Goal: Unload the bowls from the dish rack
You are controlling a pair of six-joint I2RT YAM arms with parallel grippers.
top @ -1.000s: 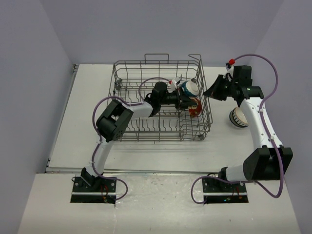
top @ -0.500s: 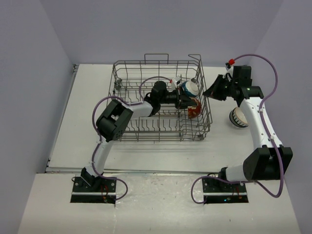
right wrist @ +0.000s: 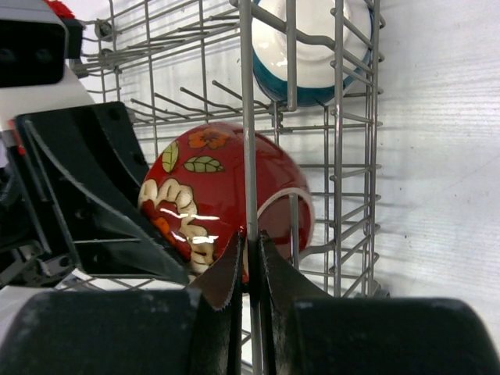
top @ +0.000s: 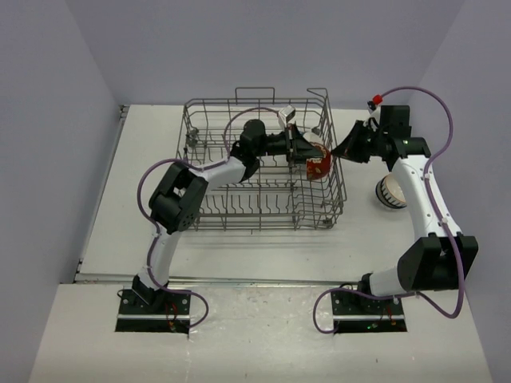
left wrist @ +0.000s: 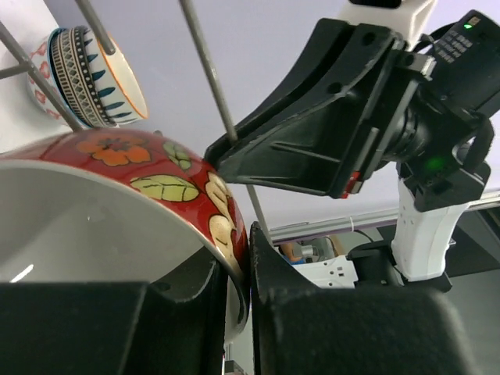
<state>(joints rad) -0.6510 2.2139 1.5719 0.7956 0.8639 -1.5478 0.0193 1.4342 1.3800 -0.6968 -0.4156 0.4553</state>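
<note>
While the left gripper (left wrist: 247,267) clamps narrowly on the rim of the red patterned bowl (left wrist: 160,172), inside the dish rack (top: 255,227) near its right wall, the right gripper (right wrist: 250,262) sits closed on that wall's outer wire.

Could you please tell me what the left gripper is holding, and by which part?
The left gripper holds the red patterned bowl by its rim, one finger inside the bowl and one outside.

Red floral bowl (right wrist: 211,195); teal-white bowl (right wrist: 312,31); grey wire rack (right wrist: 246,117).
</note>
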